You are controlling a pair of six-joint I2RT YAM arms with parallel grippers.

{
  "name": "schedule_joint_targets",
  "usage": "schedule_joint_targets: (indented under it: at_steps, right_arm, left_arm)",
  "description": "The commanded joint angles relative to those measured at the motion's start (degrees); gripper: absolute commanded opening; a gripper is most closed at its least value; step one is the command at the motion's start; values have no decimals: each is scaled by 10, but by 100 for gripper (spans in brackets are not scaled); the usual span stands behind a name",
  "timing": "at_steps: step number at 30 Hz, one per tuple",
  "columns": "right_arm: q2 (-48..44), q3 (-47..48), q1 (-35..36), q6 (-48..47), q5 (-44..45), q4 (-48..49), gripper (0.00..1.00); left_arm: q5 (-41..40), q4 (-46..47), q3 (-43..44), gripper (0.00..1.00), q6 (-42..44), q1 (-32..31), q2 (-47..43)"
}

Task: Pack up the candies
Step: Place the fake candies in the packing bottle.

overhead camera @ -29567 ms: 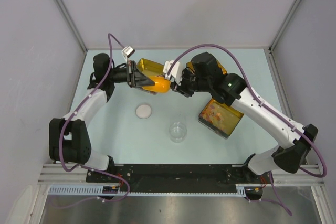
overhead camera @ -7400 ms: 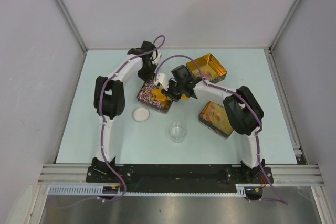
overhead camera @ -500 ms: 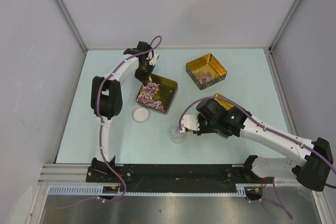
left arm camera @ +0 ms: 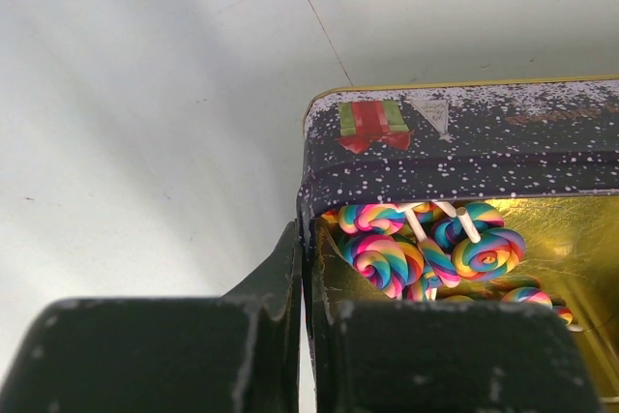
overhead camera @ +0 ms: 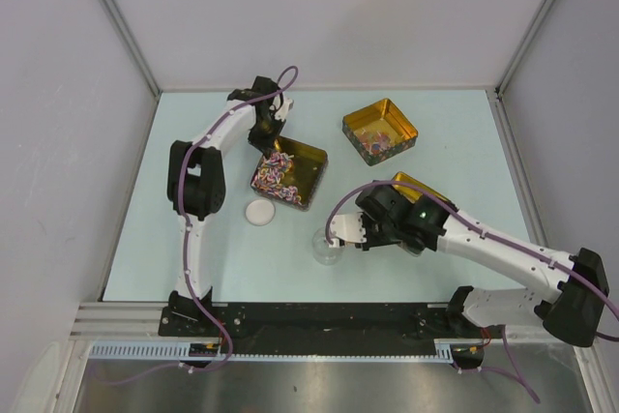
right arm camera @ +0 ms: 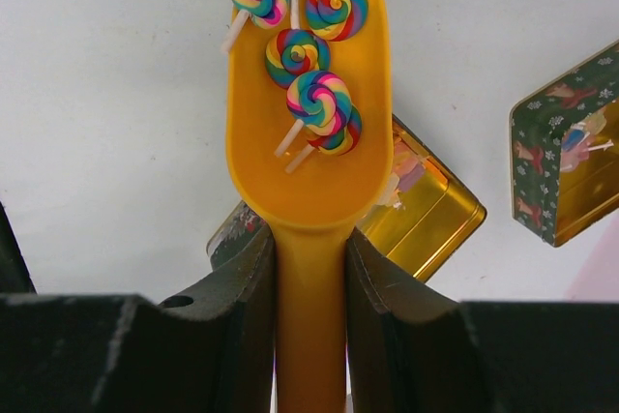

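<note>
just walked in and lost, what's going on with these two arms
The left gripper is clamped on the wall of a gold-lined tin that holds swirl lollipop candies. The right gripper grips an orange scoop loaded with several more candies, its tip at a clear cup near the front of the table. Those candies lie on the scoop, not yet tipped out.

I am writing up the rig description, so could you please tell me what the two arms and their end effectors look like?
Both arms have white links with black joint housings. The left arm and right arm each carry a purple cable looping along them. A green light glows on the right arm. The left end effector and right end effector have dark, blocky fingers.
</note>
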Motion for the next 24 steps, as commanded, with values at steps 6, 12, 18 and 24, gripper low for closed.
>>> schedule_joint_targets:
  at_steps: [6, 12, 18, 24]
  right_arm:
    - [14, 45, 25, -17, 34, -8, 0]
    - [28, 64, 36, -31, 54, -22, 0]
    - [43, 65, 45, -40, 76, -23, 0]
    - [50, 66, 54, -46, 92, -21, 0]
  left_arm:
    - [17, -10, 27, 0, 0, 3, -13]
    - [18, -11, 30, 1, -1, 3, -10]
    - [20, -10, 30, 0, -1, 3, -9]
    - [20, -11, 30, 0, -1, 3, -7]
